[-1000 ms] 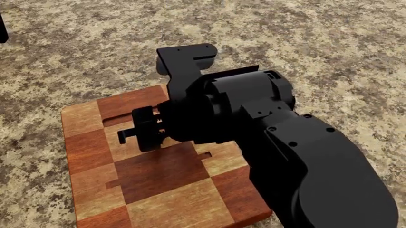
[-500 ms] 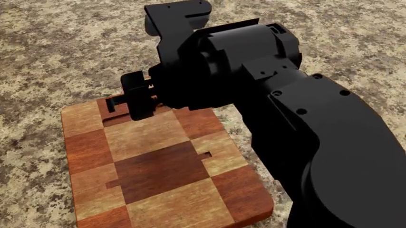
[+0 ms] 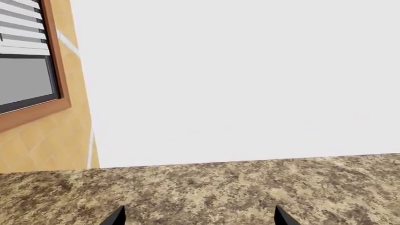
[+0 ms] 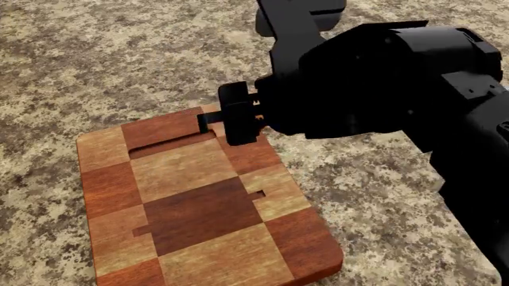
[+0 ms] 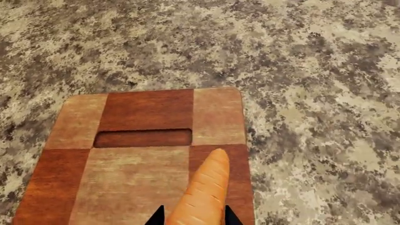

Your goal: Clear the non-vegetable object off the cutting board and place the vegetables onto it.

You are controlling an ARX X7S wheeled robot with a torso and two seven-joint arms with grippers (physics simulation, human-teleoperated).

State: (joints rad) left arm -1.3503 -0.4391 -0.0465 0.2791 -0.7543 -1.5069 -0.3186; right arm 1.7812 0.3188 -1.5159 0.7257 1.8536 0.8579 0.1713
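The checkered wooden cutting board [image 4: 191,202] lies on the speckled counter; nothing lies on the part of it that shows. My right gripper [image 4: 226,122] hovers over the board's far right corner. In the right wrist view my right gripper [image 5: 192,219] is shut on the orange carrot-like piece [image 5: 203,192], held above the board [image 5: 125,173], its narrow tip pointing past the fingertips. My left gripper [image 3: 196,218] is open and empty, facing the counter's edge and a white wall. The artichoke and corn cob are out of view.
The speckled granite counter [image 4: 382,190] stretches all round the board. A window frame with blinds [image 3: 28,61] and a yellow wall show in the left wrist view. My bulky right arm [image 4: 413,101] hides the counter at the right.
My right gripper has risen off the board's middle and swung toward its far right corner, carrying the carrot-like piece. The board has not moved.
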